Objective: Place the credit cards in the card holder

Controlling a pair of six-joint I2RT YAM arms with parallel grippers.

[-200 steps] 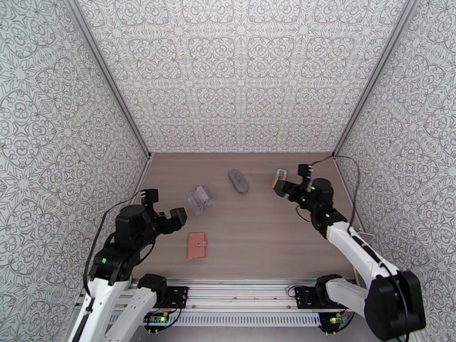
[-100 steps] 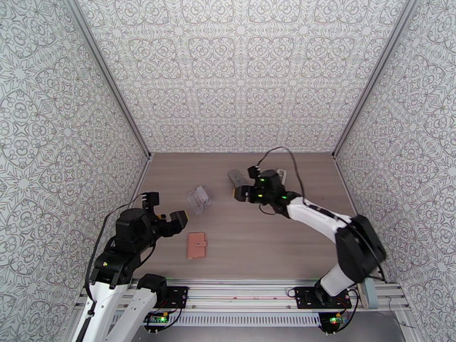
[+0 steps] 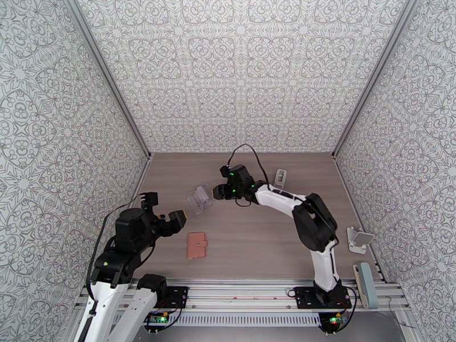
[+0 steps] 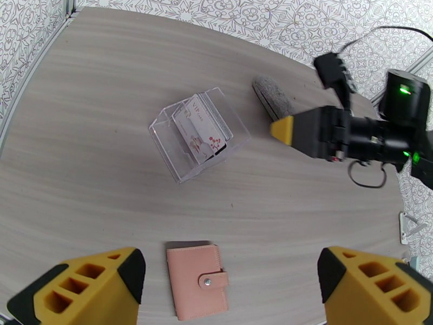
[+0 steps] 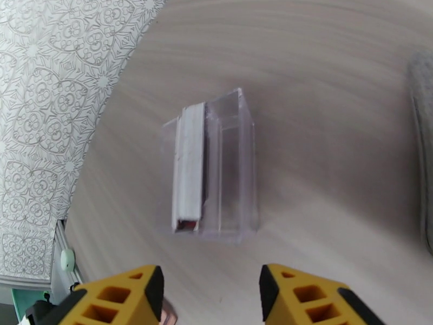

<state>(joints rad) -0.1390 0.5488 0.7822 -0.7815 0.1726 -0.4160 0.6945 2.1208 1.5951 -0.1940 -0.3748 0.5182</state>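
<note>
Plastic credit cards (image 5: pixel 189 163) (thin, stiff, slippery; judged best pinched across the long edges) are stood in the clear card holder (image 5: pixel 241 158), ten o'clock of table centre. The right gripper (image 5: pixel 211 283) is spread empty at its three o'clock; the left gripper (image 4: pixel 230 264) is likewise spread.

Clear acrylic card holder (image 4: pixel 172 158) standing upright; credit cards (image 4: pixel 199 128) stacked on edge inside one slot, white face showing.

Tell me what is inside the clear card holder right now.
A white card printed VIP stands in one slot of the clear card holder, a red sliver at its edge. More cards show stacked behind it; the other slot looks empty.
</note>
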